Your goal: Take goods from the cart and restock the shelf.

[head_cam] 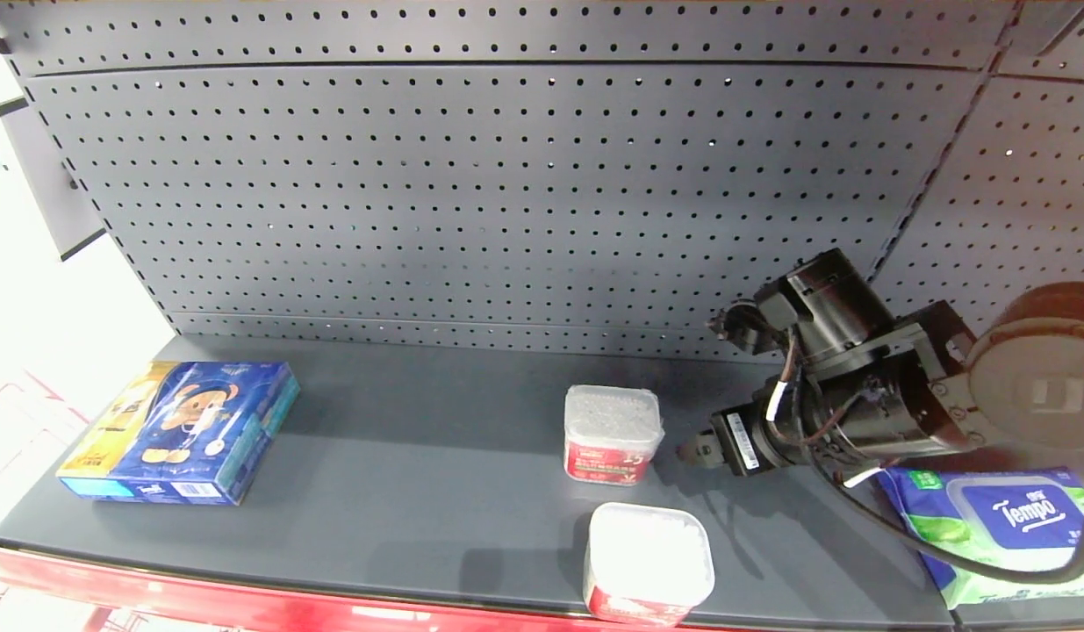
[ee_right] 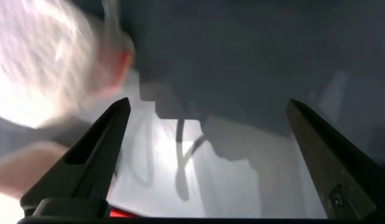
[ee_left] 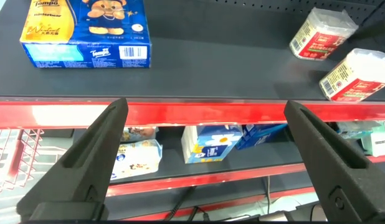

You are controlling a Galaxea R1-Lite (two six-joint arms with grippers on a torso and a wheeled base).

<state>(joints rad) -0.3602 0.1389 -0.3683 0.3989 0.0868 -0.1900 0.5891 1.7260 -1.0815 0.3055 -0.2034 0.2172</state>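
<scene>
Two grippers gape empty: right gripper (head_cam: 691, 450) just right of the far cotton-swab tub (head_cam: 612, 434), left gripper (ee_left: 205, 106) before the shelf (head_cam: 419, 474) and its red edge.

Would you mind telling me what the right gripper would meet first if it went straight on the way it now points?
Most likely the bare grey shelf surface, just ahead of the right gripper; depth is uncertain.

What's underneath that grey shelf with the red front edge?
A lower shelf holding a pale printed pack, a blue-and-white carton and a blue pack. Their tops and whatever lies farther back are hidden by the red edge.
</scene>
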